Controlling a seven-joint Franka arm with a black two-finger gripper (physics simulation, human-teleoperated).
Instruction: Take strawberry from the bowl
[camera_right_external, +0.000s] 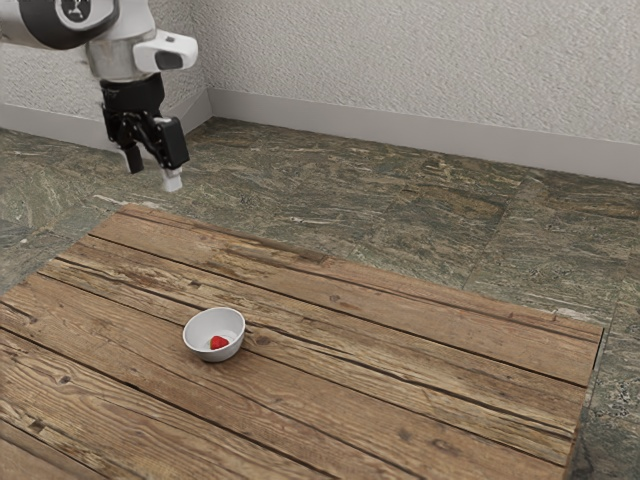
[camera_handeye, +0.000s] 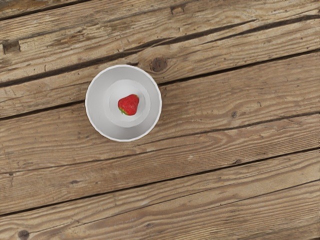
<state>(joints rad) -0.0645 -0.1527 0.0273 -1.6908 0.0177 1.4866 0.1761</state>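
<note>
My gripper (camera_right_external: 153, 180) hangs high in the exterior view's upper left, well above the table, its two fingers spread apart with nothing between them. The white bowl (camera_right_external: 230, 353) stands upright on the wooden table, lower than my gripper and farther toward the exterior view's right. Inside it, the red strawberry (camera_right_external: 218, 343) lies on the bottom. The wrist view looks down into the bowl (camera_handeye: 95, 104), where the strawberry (camera_handeye: 129, 105) rests near the middle, a bit of green at one end.
The plank table (camera_right_external: 400, 345) carries the bowl; its far edge runs across the exterior view. Behind it are a dark stone floor (camera_right_external: 400, 200) and a pale textured wall (camera_right_external: 420, 60).
</note>
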